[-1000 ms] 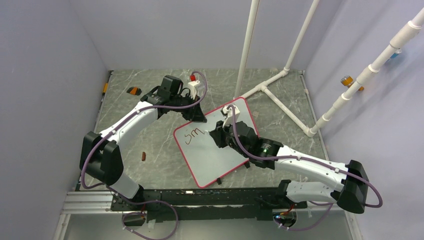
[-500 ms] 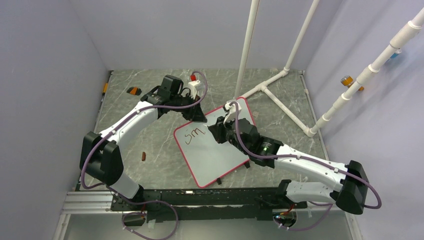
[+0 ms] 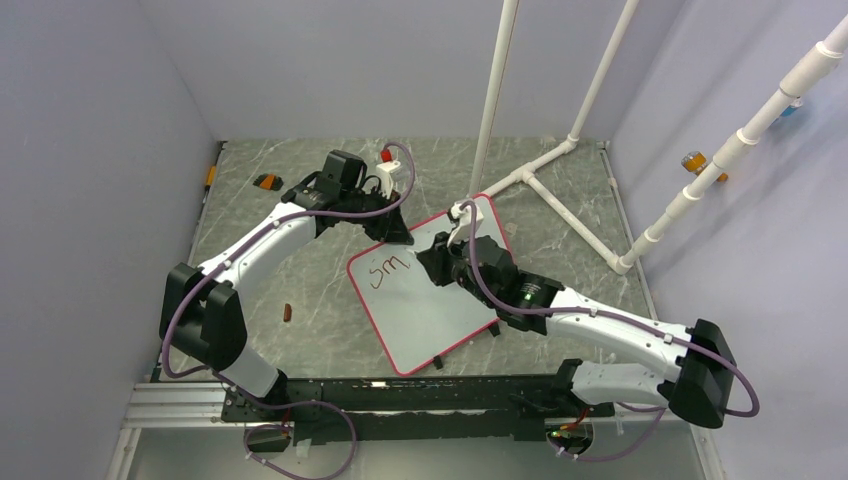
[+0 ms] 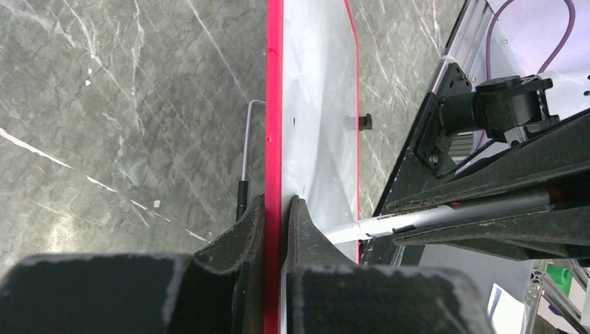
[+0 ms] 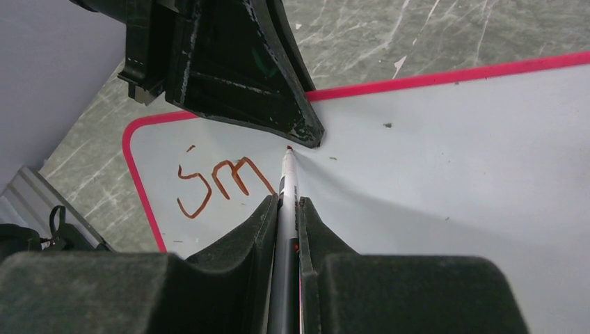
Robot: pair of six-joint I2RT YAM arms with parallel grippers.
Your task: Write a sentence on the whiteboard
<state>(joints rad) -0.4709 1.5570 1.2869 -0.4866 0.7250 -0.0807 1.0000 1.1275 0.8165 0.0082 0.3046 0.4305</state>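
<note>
Top external, checker asks: where's the whiteboard [image 3: 430, 310]?

Me: Centre of frame, on the grey counter [image 3: 320, 335], turned cornerwise, pink rim all round. Two black clips [image 3: 438, 362] on its lower right edge.

Checker: Left jaws?

Me: Closed on the board's upper edge. In the left wrist view my two fingers [image 4: 243, 229] pinch the pink rim at bottom centre, one on each side. The whiteboard [image 4: 316, 104] runs up the frame from there.

Checker: Right jaws?

Me: Shut on the marker [image 5: 286, 202], gripping its barrel, tip pointing up the frame in the right wrist view. The tip sits just right of the writing, right under the point of my left finger. Whether it's touching the board or a hair off, I can't tell.

Checker: The sentence?

Me: Only "Sm" of the sentence [image 5: 222, 179] shows. It's reddish-brown, left of centre in the right wrist view, near the board's rounded corner. From above, the sentence [image 3: 390, 270] is in the board's upper left part.

Checker: Anything else?

Me: Small brown bit [image 3: 289, 313] on the counter left of the board, orange-and-black piece [image 3: 266, 181] upper left, white pipe frame [image 3: 524, 177] upper right.
</note>
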